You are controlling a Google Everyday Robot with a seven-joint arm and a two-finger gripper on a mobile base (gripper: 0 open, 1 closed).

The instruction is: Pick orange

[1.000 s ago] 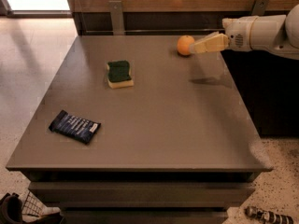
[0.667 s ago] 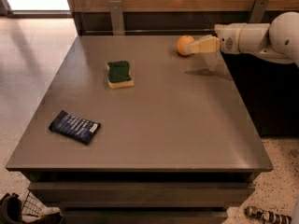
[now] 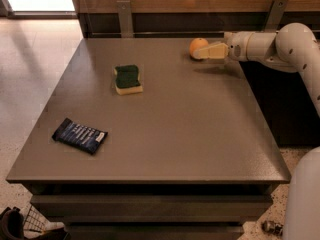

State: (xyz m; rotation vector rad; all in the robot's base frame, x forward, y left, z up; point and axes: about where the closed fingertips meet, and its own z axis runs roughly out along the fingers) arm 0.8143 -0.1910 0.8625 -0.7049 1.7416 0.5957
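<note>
Small round bright-orange fruit [image 3: 198, 44] sits at the grey table's [image 3: 180, 134] far edge, touching the tan gripper [image 3: 201, 54] tip. Grip state: can't tell.

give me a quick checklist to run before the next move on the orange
1. orange in view near the far edge of the table: ok
2. gripper level with the orange, reaching in from the right: ok
3. Secure grip on the orange: cannot tell
4. sponge well to the left of the orange, apart from it: ok
5. dark packet near the front left corner, out of the way: ok
</note>
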